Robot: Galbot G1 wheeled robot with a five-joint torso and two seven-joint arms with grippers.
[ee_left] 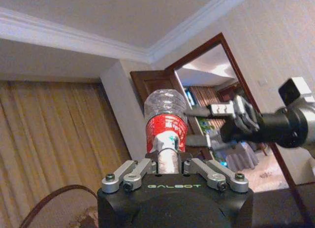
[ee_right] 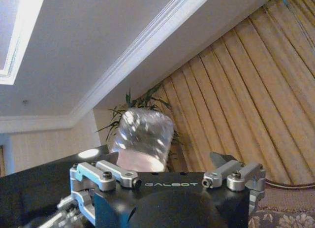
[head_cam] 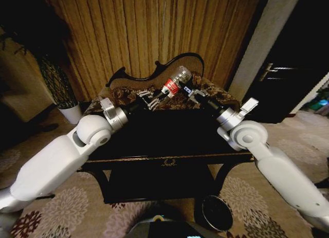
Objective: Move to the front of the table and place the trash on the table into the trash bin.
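1. Over the middle of the glossy black table (head_cam: 154, 138), both arms are stretched forward with their grippers meeting around one thing: the clear plastic bottle (head_cam: 174, 83) with the red label.
2. Left gripper (head_cam: 152, 101) is clamped on the bottle's lower end. In the left wrist view the fingers (ee_left: 129, 173) are pulled in tight against the neck end, and the bottle (ee_left: 166, 120) stands straight out from the palm, red label right above the fingers.
3. Right gripper (head_cam: 191, 93) sits just beside the bottle's side with its jaws apart. From the left wrist camera you can see its two fingers (ee_left: 216, 110) reaching in on either side of the label area, not pinched shut.
4. Readable text: "GALBOT" is printed on both gripper housings. The writing on the bottle label is too small to make out.
5. Bottle is up in the air, tilted with its clear base pointing toward the patterned sofa (head_cam: 175, 89) behind the table.
6. Trash bin (head_cam: 216, 212) is on the floral carpet (head_cam: 72, 207) by the table's front right leg, way lower than the tabletop.
7. Table has gold edge trim and a small gold emblem (head_cam: 168, 162) on the front.
8. Potted plant in a white pot (head_cam: 71, 113) stands off to the left, tan curtains (head_cam: 154, 32) behind everything.
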